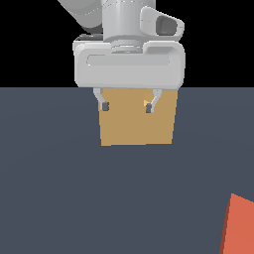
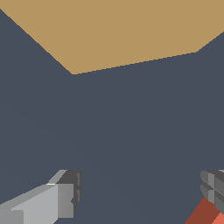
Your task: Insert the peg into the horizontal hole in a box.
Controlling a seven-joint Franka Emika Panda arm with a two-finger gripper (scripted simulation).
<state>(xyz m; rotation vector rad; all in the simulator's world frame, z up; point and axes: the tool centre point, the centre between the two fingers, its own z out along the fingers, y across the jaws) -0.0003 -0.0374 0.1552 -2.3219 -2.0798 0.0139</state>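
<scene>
Pre-grasp step, I'd say: gripper [image 1: 126, 106] hangs w/ jaws spread wide and empty in front of the box [image 1: 137, 130], peg [image 1: 239, 227] lies on the surface well apart from box, so next move needs repositioning over peg.

Pale grey robot arm with a boxy hand

The gripper [image 1: 126, 106] has two thin grey fingers [image 1: 103, 101] tipped with dark ridged pads [image 2: 212, 186].

Box [image 1: 137, 124] sits on the table [image 1: 59, 188], directly behind my gripper [image 1: 126, 106] in the exterior view. My fingers hang apart, nothing between them. Peg [image 1: 238, 225] lies well apart, toward that view's lower right, near the camera.
</scene>
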